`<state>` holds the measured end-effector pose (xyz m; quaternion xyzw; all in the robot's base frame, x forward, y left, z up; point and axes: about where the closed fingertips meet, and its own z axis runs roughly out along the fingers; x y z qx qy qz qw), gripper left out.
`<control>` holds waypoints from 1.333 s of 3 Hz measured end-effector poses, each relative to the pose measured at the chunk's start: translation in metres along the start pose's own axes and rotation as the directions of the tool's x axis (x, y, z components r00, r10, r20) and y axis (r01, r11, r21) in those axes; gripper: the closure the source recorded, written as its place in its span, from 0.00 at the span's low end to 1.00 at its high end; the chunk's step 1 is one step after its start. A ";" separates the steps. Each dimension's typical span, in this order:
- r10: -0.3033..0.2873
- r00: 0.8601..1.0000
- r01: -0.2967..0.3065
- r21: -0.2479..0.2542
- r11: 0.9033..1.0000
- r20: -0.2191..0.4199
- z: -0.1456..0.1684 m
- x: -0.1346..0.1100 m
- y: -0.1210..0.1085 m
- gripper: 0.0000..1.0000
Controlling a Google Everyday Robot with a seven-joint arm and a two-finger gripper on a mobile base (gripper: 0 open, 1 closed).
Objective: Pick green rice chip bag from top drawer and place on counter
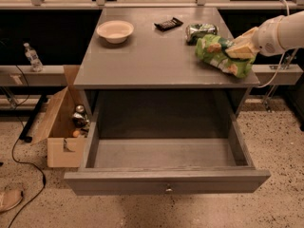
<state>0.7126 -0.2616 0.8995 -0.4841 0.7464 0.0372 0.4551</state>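
The green rice chip bag (216,56) is at my opening pincer (239,50), which is releasing its upper right end; the rest of the crinkled bag trails away from the pincer, leftward and slightly toward the camera. The pincer hangs over the right front part of the counter (156,56), and the bag lies low over that corner with its near end at the counter's front edge; I cannot tell whether it touches the surface. Just beyond the bag, up and left of the pincer in the view, sits a crushed green-silver can (200,31). Farther left from the pincer lies a small flat black object (168,23), and well to the left stands a pale bowl (115,31), both on the counter. Below the pincer and nearer the camera, the top drawer (166,153) is pulled out, its flat grey bottom showing and a small metal knob (167,189) on its front panel. Far down and left of the pincer, on the speckled floor (280,141), an open cardboard box (59,127) leans against the cabinet's side, and a clear plastic bottle (32,56) stands on a ledge past it.
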 end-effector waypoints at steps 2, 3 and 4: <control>0.034 0.999 -0.035 -0.014 0.999 -0.032 0.023 0.009 -0.009 0.27; 0.049 0.999 -0.050 0.023 0.998 0.023 0.006 -0.003 -0.026 0.04; 0.038 0.994 -0.049 0.100 0.994 0.107 -0.037 -0.028 -0.051 0.00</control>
